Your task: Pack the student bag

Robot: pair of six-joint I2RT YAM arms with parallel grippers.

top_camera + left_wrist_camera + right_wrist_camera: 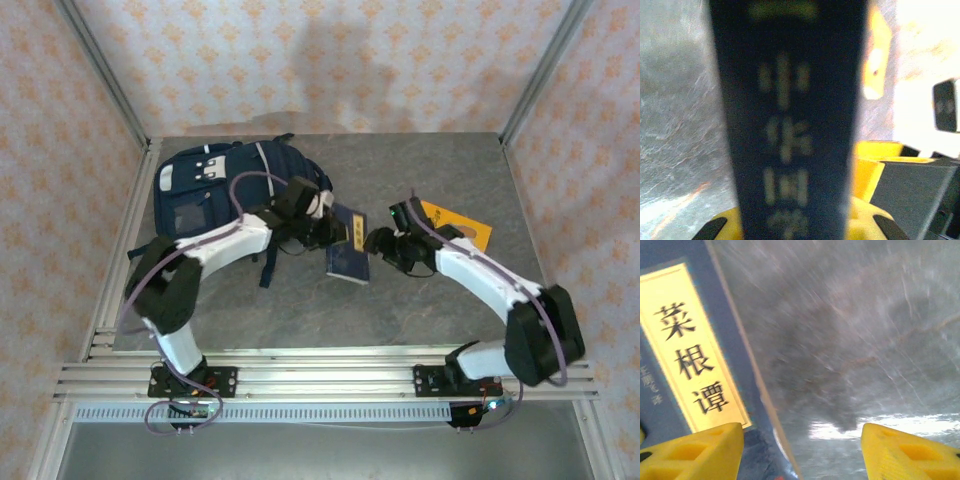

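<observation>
Dark blue book [790, 125], nearest the left wrist lens: narrow side toward the camera, blurred, with a column of pale yellow characters too soft to read. It stood between the two yellow fingers [715, 229] of the left hand [795, 227], which was pinching it from both sides. Grey tabletop [680, 125] lay behind it on the left.

Right wrist view: the right hand [802, 452] was spread wide, one yellow finger at each lower corner, with bare tabletop across most of the gap. The blue book's cover took up the left side, just behind the finger there; whether the two touched could not be told. The cover bore a yellow label [695, 350] with three large black characters in a column.

Top view: the student bag [215, 190], navy with grey stripes and white patches, lay on the far-left part of the tabletop, close beside the left arm. The left hand held the blue book just right of the bag, near the tabletop's middle. The right hand faced the book from the opposite side, just beside its edge. One yellow flat item [465, 228] lay on the tabletop, partly under the right arm. Patterned walls [330, 60] enclosed three sides.
</observation>
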